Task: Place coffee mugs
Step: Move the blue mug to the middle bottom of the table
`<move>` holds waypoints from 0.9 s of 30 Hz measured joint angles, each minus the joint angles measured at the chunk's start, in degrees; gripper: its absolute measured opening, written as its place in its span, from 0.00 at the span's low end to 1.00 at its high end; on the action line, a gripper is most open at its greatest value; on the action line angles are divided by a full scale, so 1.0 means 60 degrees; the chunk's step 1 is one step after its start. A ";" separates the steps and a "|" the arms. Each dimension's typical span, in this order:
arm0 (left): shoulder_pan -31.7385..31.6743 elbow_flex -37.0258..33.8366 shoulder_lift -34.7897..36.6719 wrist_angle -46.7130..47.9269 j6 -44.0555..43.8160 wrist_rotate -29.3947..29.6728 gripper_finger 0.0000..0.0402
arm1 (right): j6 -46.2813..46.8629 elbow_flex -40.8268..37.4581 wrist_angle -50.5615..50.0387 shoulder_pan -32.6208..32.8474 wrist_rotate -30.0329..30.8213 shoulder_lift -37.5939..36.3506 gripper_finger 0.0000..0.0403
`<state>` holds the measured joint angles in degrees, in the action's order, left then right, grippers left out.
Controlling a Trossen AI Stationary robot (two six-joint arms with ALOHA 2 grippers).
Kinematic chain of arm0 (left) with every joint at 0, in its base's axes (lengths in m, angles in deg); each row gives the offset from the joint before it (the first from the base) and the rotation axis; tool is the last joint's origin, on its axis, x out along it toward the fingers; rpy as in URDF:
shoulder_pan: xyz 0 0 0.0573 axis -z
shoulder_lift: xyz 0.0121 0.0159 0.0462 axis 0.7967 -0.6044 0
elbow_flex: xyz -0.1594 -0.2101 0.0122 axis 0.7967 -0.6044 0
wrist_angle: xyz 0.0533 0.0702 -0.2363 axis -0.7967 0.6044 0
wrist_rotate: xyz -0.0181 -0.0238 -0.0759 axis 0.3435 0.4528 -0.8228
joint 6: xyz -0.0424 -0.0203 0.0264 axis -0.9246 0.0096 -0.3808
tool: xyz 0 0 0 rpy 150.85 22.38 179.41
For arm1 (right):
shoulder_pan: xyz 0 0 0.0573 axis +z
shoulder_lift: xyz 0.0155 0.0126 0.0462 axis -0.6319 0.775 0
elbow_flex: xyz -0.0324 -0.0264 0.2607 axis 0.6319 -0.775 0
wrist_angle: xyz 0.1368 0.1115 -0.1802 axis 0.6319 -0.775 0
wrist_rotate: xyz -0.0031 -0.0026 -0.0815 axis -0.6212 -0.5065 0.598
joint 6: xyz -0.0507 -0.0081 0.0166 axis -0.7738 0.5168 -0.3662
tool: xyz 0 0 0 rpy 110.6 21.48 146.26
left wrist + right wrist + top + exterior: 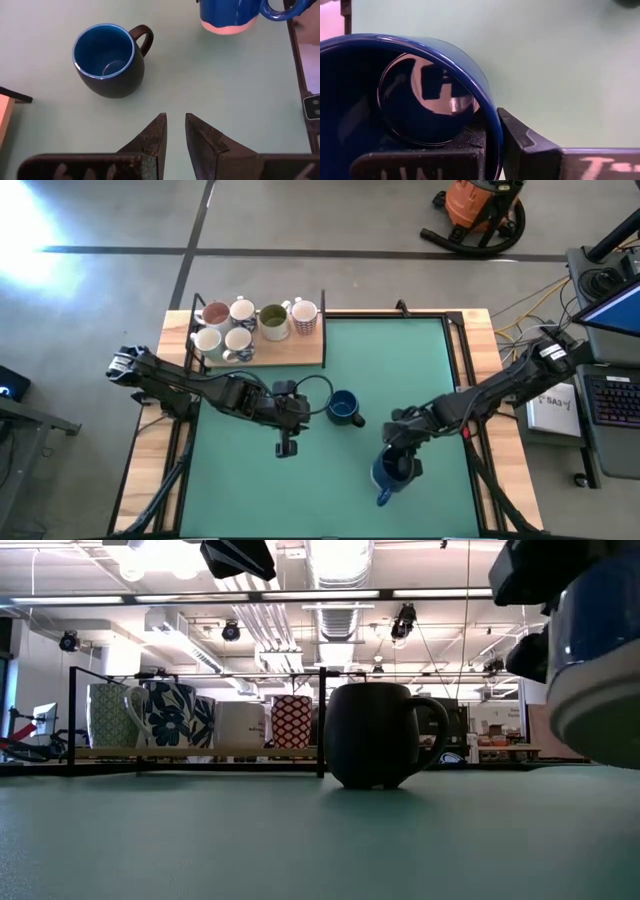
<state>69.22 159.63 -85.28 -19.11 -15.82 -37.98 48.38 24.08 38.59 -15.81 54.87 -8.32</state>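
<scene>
Your right gripper (396,463), low and right of centre in the high view, has its jaws pinching the rim of a blue mug (388,473), one inside, one outside, so you can lift it. The mug's mouth faces up and its handle points to the bottom edge. Your left gripper (286,446) hangs mid-frame, jaws nearly together and empty, beside the dark mug (342,408) standing upright on the green surface (400,370).

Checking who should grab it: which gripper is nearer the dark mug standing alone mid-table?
Left. The left gripper hovers just beside the dark mug; the right gripper is farther off, clamped on the blue mug.
</scene>
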 joint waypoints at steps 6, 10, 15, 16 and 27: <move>0.0000 0.0003 0.0000 -0.0004 -0.0210 0.0004 0.13 | -0.0398 0.0002 0.0295 -0.0267 0.0006 0.0051 0.03; 0.0000 0.0000 0.0000 -0.0009 -0.0299 0.0011 0.13 | -0.0598 0.0252 0.0339 -0.0431 -0.0012 0.0728 0.04; 0.0000 0.0000 0.0000 0.0038 -0.0299 0.0015 0.13 | -0.1410 0.1452 -0.0711 -0.0581 0.0036 0.2025 0.06; 0.0000 0.0000 0.0000 0.0080 -0.0299 0.0017 0.13 | -0.1650 0.1743 -0.0917 -0.0609 0.0037 0.2269 0.06; 0.0000 0.0000 0.0000 0.0208 -0.0303 0.0244 0.13 | -0.3345 0.4013 -0.1925 -0.0843 0.0266 0.3894 0.07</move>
<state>69.22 159.63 -85.28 -17.87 -17.64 -36.52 28.31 48.16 27.04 -20.87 56.46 15.04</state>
